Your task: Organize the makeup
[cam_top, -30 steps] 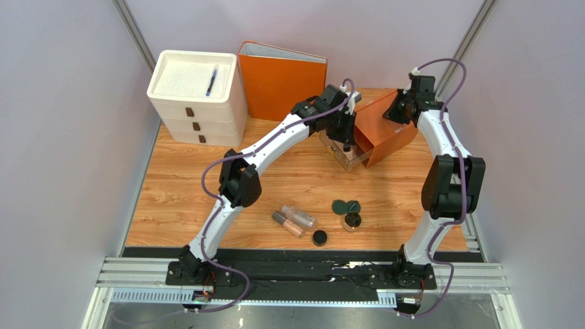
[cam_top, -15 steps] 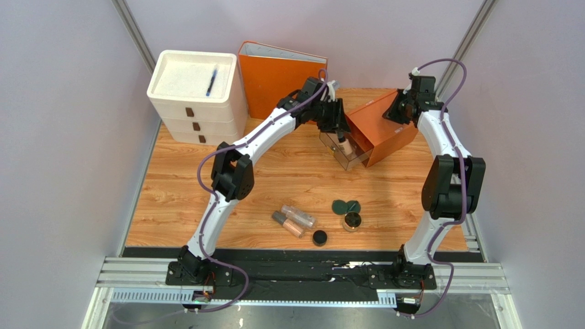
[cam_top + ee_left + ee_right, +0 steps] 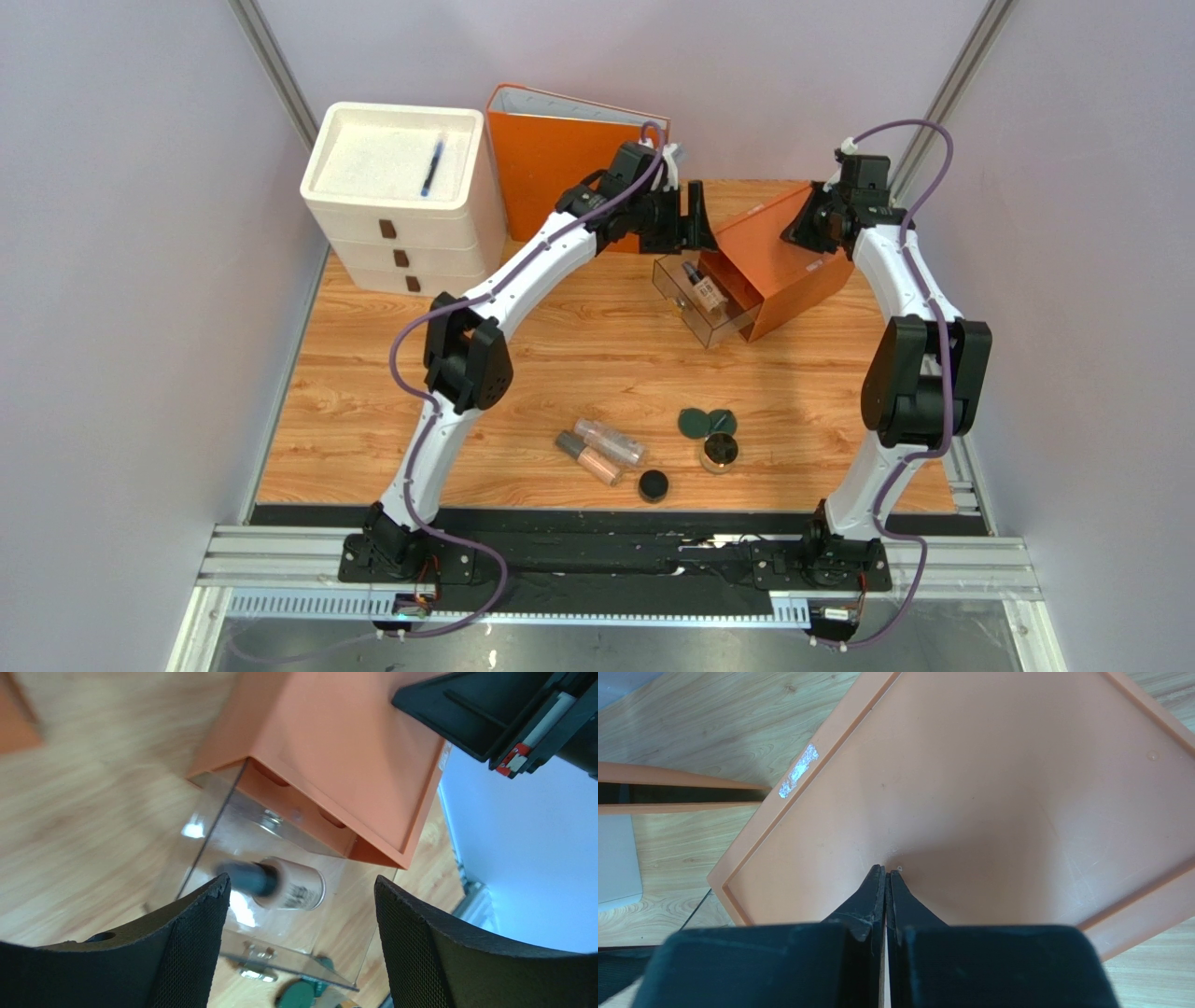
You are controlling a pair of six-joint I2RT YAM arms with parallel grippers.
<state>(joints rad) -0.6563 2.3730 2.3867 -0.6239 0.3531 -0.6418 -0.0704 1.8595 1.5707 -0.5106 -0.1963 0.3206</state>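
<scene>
- The left arm rises from its near-left base, bends at the elbow over the table's left half, and stretches far and right.
- The left gripper point(image 3: 693, 220) hangs just in front of the orange binder point(image 3: 568, 157), above the far end of the clear drawer point(image 3: 673, 289). Its jaws stand wide apart and hold nothing.
- The drawer sticks out of the orange box point(image 3: 788, 263). One beige foundation bottle point(image 3: 296, 886) lies on its side in it, dark cap to the left in the left wrist view.
- The right arm climbs from its near-right base, folds at the elbow by the right edge, and reaches far.
- The right gripper point(image 3: 886, 872) points down, fingertips pressed together and touching the box's top.
- Still on the table near the bases: a clear tube point(image 3: 613, 441) beside another beige bottle point(image 3: 588, 458), the black pot point(image 3: 652, 486), the green compact point(image 3: 707, 422), and the gold-rimmed jar point(image 3: 720, 450).
</scene>
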